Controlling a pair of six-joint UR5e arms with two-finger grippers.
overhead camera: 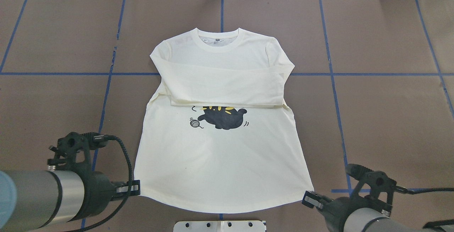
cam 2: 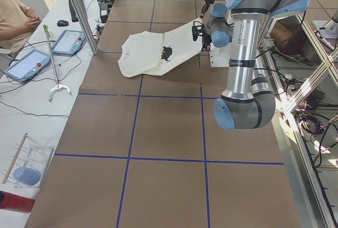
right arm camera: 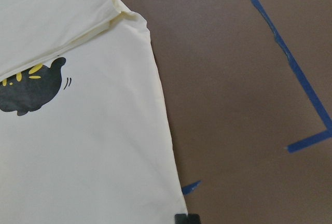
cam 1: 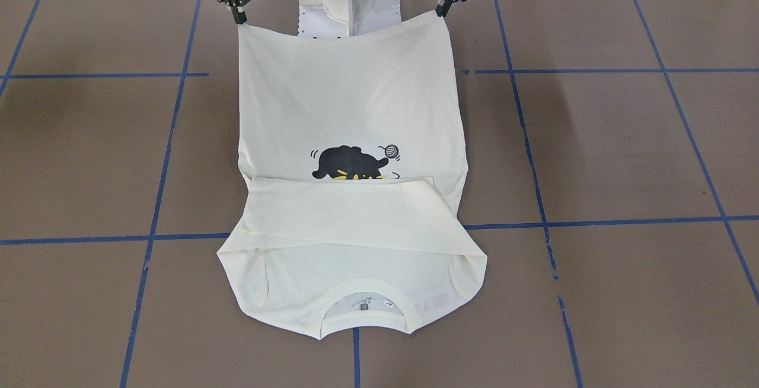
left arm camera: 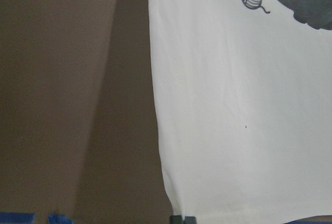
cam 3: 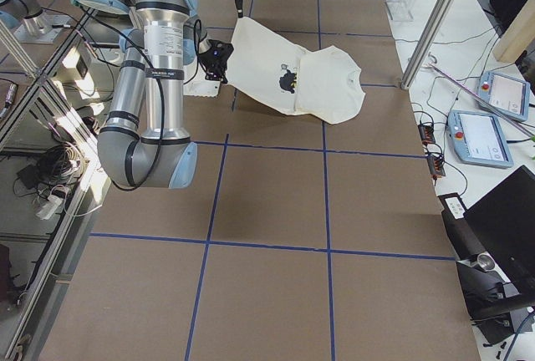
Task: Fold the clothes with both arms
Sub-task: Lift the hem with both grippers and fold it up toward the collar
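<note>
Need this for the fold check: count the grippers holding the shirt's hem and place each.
2. The left gripper pinches the T-shirt at its hem corner on the robot's left; the right gripper pinches the opposite hem corner. None seem hidden.

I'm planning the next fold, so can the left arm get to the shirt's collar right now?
Probably, but not empty-handed: the left gripper is shut on the T-shirt's near hem corner. The collar lies at the far end with only cloth between, so it would carry the hem along.
</note>
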